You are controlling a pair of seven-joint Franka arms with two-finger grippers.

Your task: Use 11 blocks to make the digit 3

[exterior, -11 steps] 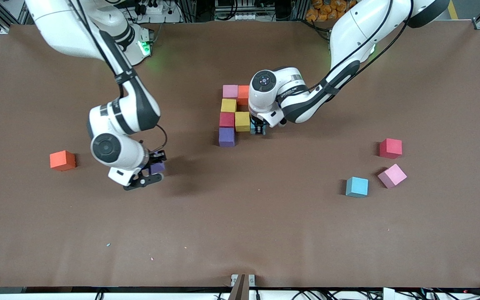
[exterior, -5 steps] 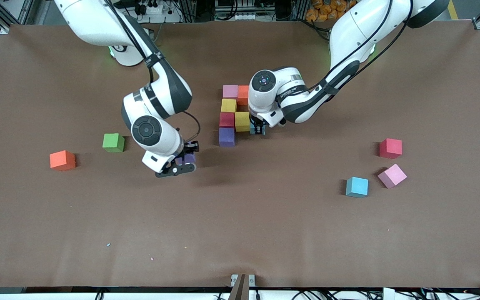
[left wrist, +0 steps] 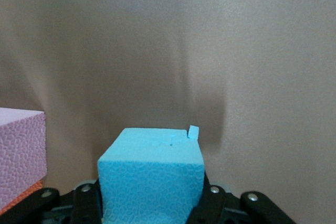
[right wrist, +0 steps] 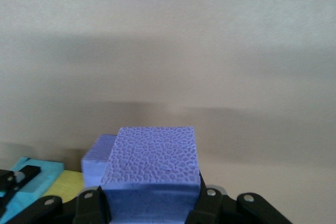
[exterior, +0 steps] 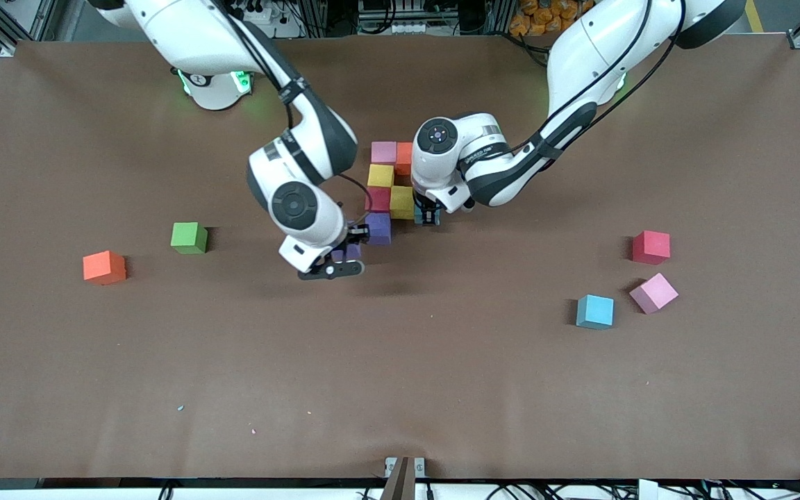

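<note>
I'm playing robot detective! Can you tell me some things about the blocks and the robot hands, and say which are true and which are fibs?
1. The right gripper holds a purple block. True.
2. The green cube sits in the cluster of blocks in the middle. False: it stands alone toward the right arm's end, near a lone orange block.
3. A cyan block sits between the left gripper's fingers. True.
4. Two yellow blocks are stacked on each other. False: both sit on the table in the cluster.
</note>
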